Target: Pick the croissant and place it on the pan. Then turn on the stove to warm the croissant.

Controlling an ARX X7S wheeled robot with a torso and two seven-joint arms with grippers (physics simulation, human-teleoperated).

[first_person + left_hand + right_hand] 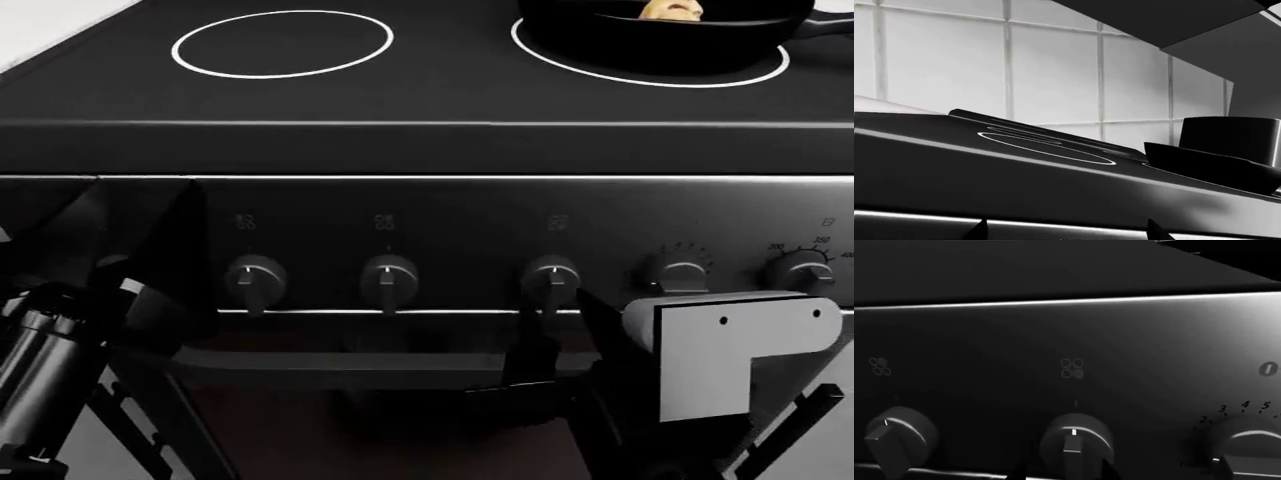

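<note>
A: Black glass-top stove filled the head view; cast-iron pan sat on the front-right burner ring, w/ the croissant inside it, at the frame's top edge. So step 1 looked done.

B: And step 2?

A: Not yet, by my read. The three left knob pointers stood straight up, incl. the third knob from the left. No ring looked lit, though a render might not show that.

B: Right gripper?

A: Just below that third knob, its dark fingers parted and empty, one each side of the knob; right wrist view showed the same knob centred betw. the tips. Contact couldn't be told.

B: Left gripper?

A: Left arm hung low beside the oven front; only finger tips showed in its wrist view, apart, nothing betw. them.

B: Left to do?

A: Grip and turn the knob, prob. the one matching the pan's ring.
</note>
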